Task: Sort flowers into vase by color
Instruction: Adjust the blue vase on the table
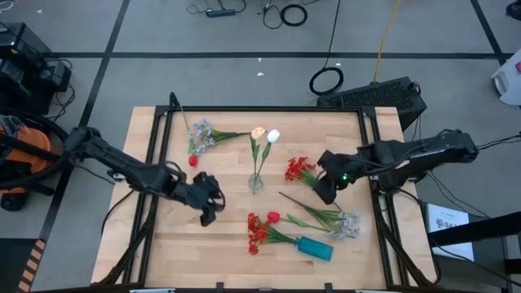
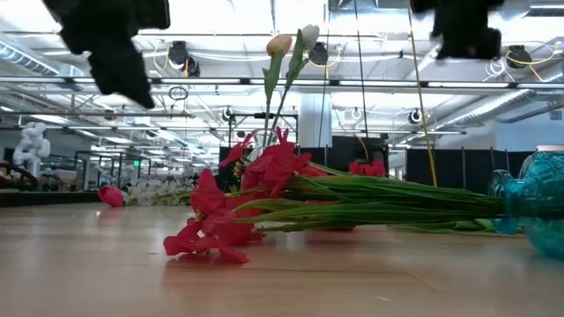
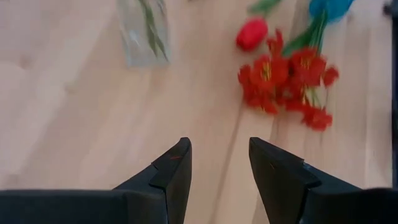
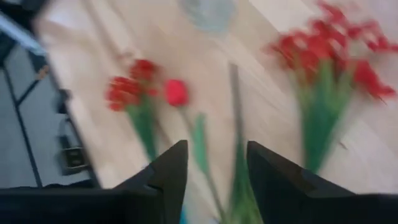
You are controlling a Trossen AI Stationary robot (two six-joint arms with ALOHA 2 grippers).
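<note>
red cluster [image 1: 257,231] lies nearest the table's [image 1: 163,244] front edge, its stems running into a teal vase [image 1: 316,248] that lies on its side. a red tulip bud [image 1: 273,216] sits just beside that cluster. my left gripper [image 1: 207,200] hangs above bare wood to the left of it, fingers [image 3: 168,177] parted and holding nothing. in my left wrist view the cluster, the bud and the teal vase's mouth lie ahead of the fingertips.

a pale spray [image 1: 346,225] lies to the right of the teal vase, with long green stems slanting up and left from it. my right gripper [image 1: 325,189] hovers over those stems, fingers [image 4: 166,174] apart, with nothing between them (its wrist view is blurred, so i can't place it finer than that).

farther back, a second red cluster [image 1: 296,170] lies just left of my right gripper. a clear vase [image 1: 256,184] stands upright near the middle of the table, holding a peach tulip [image 1: 258,133] and a white tulip [image 1: 273,136]. at the far left, another pale spray [image 1: 201,134] lies flat with a small red bud [image 1: 193,160] beside it.
</note>
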